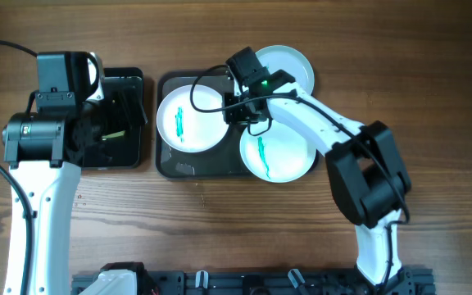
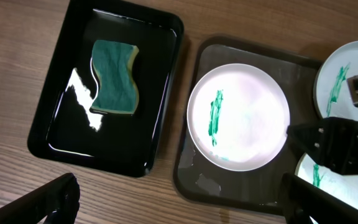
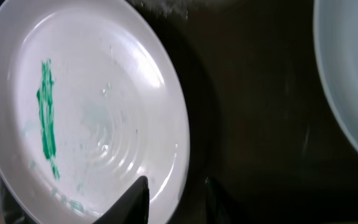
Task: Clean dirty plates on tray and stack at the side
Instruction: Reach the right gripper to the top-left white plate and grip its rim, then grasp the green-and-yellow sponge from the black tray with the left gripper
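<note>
Three smeared plates [image 1: 279,154] sit on the tray [image 1: 170,168], which rests on the desk [image 1: 220,221]. The right fingers [image 3: 135,198] straddle the left plate's [image 1: 188,117] rim, one over the plate and one outside it. Whether they pinch it I cannot tell. The left fingers [image 2: 51,200] are spread wide and hold nothing. Only the left wrist view shows the sponge [image 2: 114,78] plainly, lying in the black tray [image 2: 48,134] — overhead, the arm mostly hides it.
</note>
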